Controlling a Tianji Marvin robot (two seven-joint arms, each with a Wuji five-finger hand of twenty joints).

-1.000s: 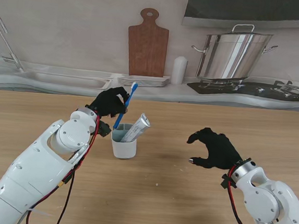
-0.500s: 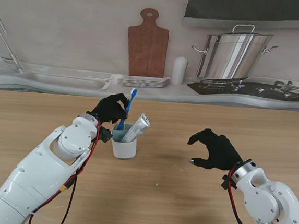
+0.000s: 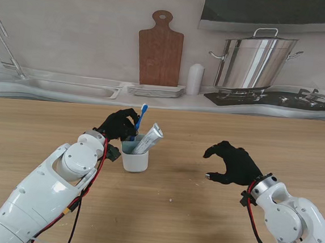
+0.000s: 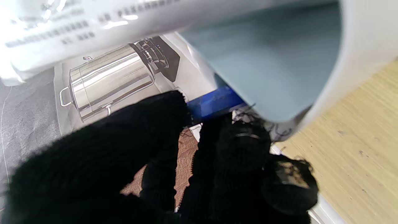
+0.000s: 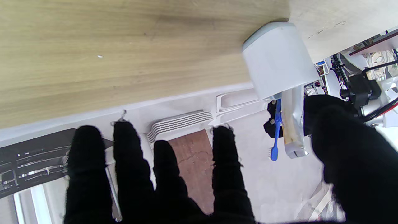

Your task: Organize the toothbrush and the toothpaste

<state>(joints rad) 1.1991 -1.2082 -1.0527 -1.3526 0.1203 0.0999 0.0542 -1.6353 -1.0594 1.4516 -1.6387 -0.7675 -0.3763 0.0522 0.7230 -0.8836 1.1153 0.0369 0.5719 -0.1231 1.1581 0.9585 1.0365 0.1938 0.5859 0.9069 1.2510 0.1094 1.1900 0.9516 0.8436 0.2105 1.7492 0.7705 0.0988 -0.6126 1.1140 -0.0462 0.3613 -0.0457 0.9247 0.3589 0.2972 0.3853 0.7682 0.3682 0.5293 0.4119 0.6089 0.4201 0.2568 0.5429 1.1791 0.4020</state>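
Note:
A white cup [image 3: 135, 158] stands on the wooden table [image 3: 188, 215], left of centre. A white toothpaste tube [image 3: 149, 138] leans out of it to the right. A blue toothbrush [image 3: 139, 121] stands in the cup, head up, and my left hand [image 3: 118, 124] is shut on its handle just above the rim. The left wrist view shows the blue handle [image 4: 214, 102] between black fingers beside the cup [image 4: 348, 62]. My right hand [image 3: 233, 163] hovers over the table to the right of the cup, fingers apart and empty. The right wrist view shows the cup [image 5: 276, 59], toothbrush [image 5: 275, 137] and tube [image 5: 292, 124].
Behind the table runs a counter with a sink [image 3: 69, 85], a stack of plates [image 3: 157, 89], a wooden cutting board [image 3: 160, 50], a white bottle [image 3: 195, 78] and a steel pot [image 3: 253, 61].
My left hand has lowered the toothbrush deeper into the cup, and the brush now stands more upright. The right hand has stayed where it was.

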